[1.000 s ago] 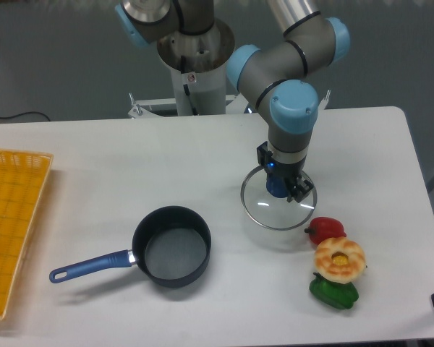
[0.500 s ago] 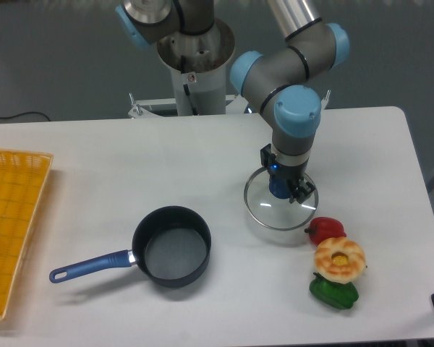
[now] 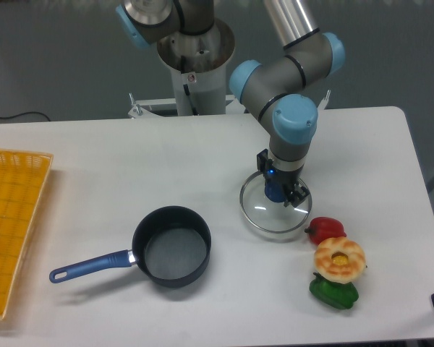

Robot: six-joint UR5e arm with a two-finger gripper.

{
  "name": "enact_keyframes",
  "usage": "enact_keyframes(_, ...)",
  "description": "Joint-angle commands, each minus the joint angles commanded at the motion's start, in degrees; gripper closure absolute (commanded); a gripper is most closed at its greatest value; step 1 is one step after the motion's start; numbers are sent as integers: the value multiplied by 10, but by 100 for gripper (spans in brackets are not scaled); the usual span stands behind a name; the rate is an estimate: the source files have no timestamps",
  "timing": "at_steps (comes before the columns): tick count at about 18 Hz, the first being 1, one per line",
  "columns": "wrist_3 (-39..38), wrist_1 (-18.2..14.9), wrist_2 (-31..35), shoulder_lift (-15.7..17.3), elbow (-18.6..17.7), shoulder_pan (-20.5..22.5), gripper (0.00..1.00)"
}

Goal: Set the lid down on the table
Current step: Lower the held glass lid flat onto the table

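Red pepper [image 3: 325, 229] beside lid [image 3: 264, 215]

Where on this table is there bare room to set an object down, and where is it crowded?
Bare: the table between the yellow tray and the saucepan, and the far right corner. Crowded: front right, where the lid, under the tool, lies close to the red pepper, the flower-shaped toy and the green pepper.
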Motion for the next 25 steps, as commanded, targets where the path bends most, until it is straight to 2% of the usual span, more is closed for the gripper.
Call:
enact_keyframes(10,-7,0,-2,12,-19,-15,37)
enact_keyframes(21,-13,2,-2,11,-19,-23,37)
enact_keyframes(25,-15,12,-1,7,-19,-24,37)
